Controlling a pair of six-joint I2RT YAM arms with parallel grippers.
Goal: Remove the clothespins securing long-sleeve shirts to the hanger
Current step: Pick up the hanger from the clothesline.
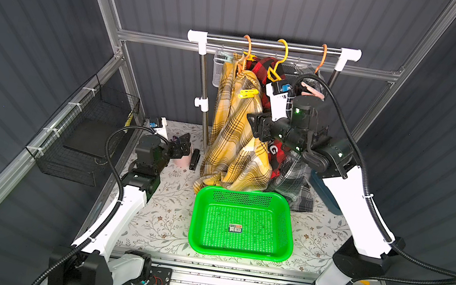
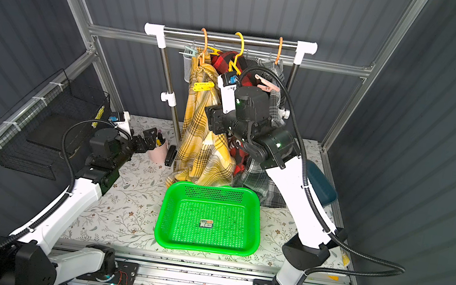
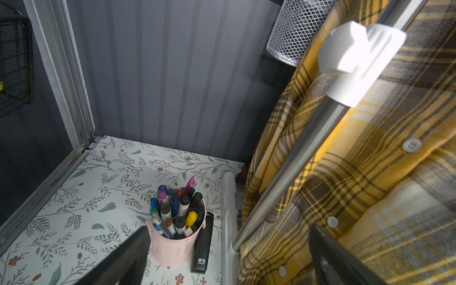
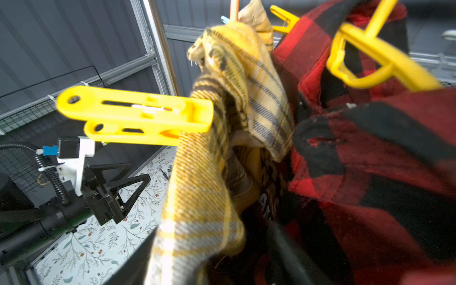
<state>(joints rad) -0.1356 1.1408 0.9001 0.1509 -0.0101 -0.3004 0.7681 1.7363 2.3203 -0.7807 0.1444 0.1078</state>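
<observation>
Three plaid long-sleeve shirts hang from the rail: yellow (image 1: 232, 144), red-and-black (image 1: 263, 66) and grey (image 1: 295, 175). One yellow clothespin (image 1: 248, 93) (image 4: 135, 116) is clipped on the yellow shirt's shoulder. A second yellow one (image 1: 249, 56) sits by the hanger hooks. A salmon-pink clothespin (image 2: 266, 85) is on the grey shirt's shoulder. My right gripper (image 1: 253, 124) (image 4: 214, 256) is pushed against the yellow shirt below the clothespin. Its jaws stand apart around a fold of yellow fabric, with a dark gap on the red shirt's side. My left gripper (image 1: 181, 145) (image 3: 229, 256) is open low at the left, holding nothing.
A green basket (image 1: 242, 223) lies in front of the shirts. A pink pen cup (image 3: 172, 244) and black stapler (image 3: 203, 244) stand beside the rack's pole (image 1: 203, 93). A white mesh cup (image 1: 220, 67) hangs at the back, a black wire basket (image 1: 88, 133) on the left wall.
</observation>
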